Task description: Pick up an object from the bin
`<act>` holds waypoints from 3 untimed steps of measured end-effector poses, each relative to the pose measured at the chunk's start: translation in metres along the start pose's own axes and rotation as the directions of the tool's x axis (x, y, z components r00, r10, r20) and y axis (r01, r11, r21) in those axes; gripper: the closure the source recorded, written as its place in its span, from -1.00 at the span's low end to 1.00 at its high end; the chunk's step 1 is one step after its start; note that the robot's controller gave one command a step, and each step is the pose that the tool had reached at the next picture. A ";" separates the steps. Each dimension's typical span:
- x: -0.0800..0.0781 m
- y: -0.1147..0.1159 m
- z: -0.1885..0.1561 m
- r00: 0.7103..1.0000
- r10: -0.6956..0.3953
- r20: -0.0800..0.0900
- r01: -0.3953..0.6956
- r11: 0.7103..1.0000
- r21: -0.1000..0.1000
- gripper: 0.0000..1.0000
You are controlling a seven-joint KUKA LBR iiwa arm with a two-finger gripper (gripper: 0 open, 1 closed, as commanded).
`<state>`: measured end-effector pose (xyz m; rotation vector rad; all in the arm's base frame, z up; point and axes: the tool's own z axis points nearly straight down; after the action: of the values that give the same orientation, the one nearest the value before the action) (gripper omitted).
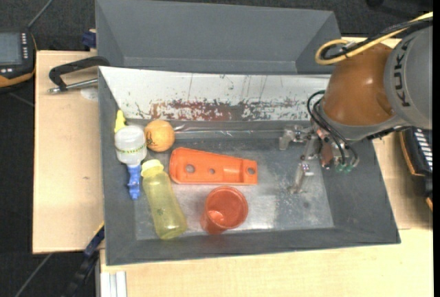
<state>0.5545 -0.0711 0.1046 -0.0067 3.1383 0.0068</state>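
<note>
While the claw [295, 159] hangs with fingers apart (nothing between them) over the right part of the bin [359, 214], a flat orange block [213, 167] lies to its left; a red cup [225, 209] sits nearer; an orange ball [159, 135] and a yellowish bottle [163, 210] lie far left.

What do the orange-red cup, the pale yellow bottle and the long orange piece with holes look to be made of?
The orange-red cup looks like smooth plastic, perhaps slightly see-through: even colour, thin rim. The pale yellow bottle seems to be translucent plastic, since light passes through its body. The long flat orange piece with holes looks like opaque matt plastic, evenly coloured, though rubber cannot be ruled out.
</note>
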 end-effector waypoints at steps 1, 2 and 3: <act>0.017 0.031 0.019 0.992 -0.124 -0.002 0.124 0.992 0.004 -1.00; 0.020 0.066 0.028 0.994 -0.111 -0.001 0.111 0.994 0.000 -1.00; -0.001 0.083 0.031 0.999 -0.054 0.003 0.054 0.999 0.001 -1.00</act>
<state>0.5557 0.0122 0.0741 -0.0918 3.1334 0.0057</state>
